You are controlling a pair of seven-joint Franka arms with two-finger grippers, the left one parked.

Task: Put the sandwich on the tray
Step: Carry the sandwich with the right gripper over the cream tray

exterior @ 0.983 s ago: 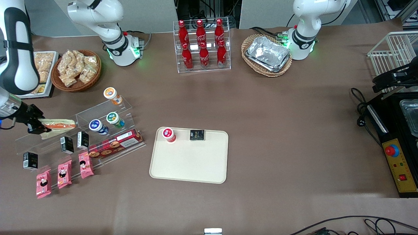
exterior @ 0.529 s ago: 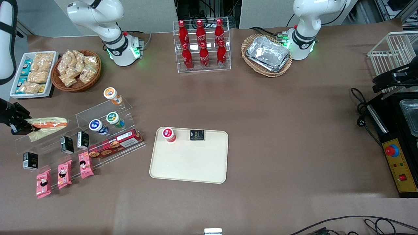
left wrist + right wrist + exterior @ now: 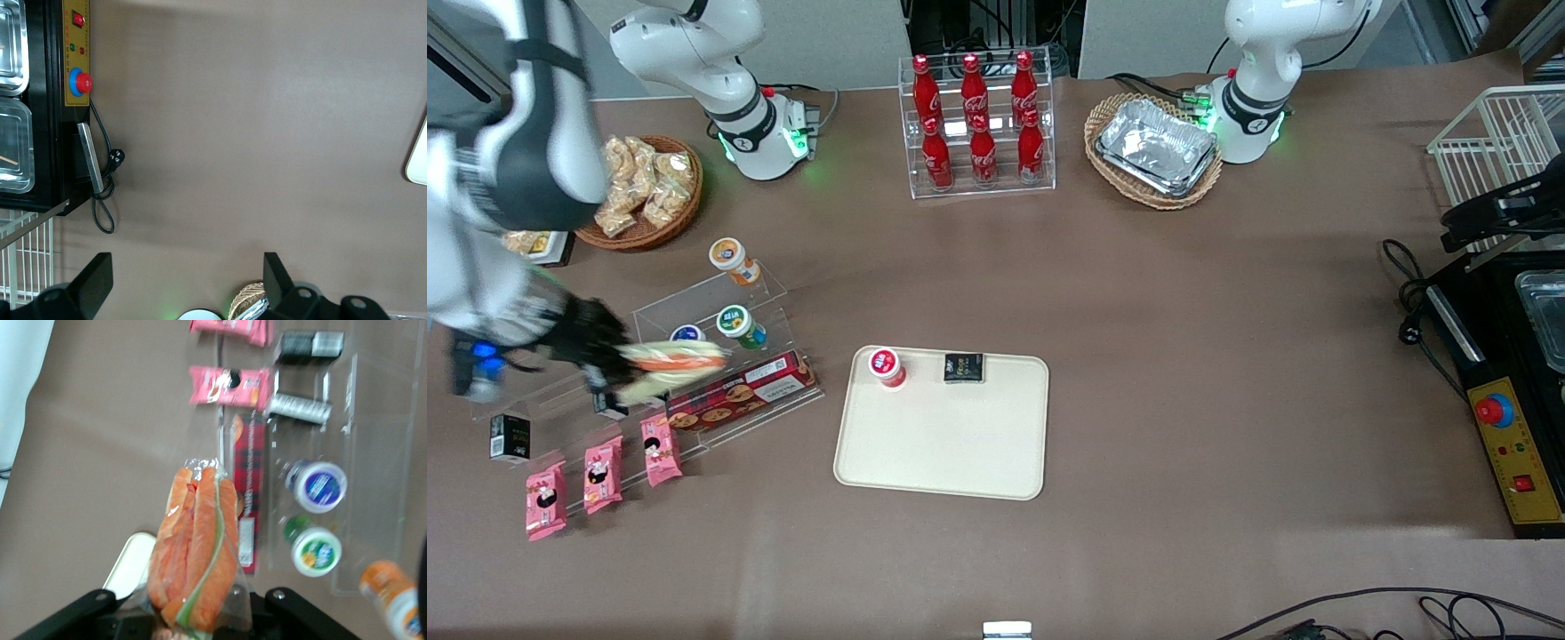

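The clear-wrapped wedge sandwich [image 3: 669,366] is being gripped by the gripper [image 3: 605,369] above the acrylic shelf [image 3: 720,307]. A red-lidded cup [image 3: 887,365] and black packet [image 3: 963,367] are being held by the smooth cream tray [image 3: 943,444].

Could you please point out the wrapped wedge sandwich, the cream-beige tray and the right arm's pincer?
Clear-wrapped wedge sandwich [image 3: 197,547]: right wrist view, orange filling face.
Large flat cream-beige plastic tray [image 3: 943,444]: front view, bare floor.
Right arm's pincer [image 3: 609,366]: front view, above the acrylic shelf, black fingers gripping the sandwich's end.
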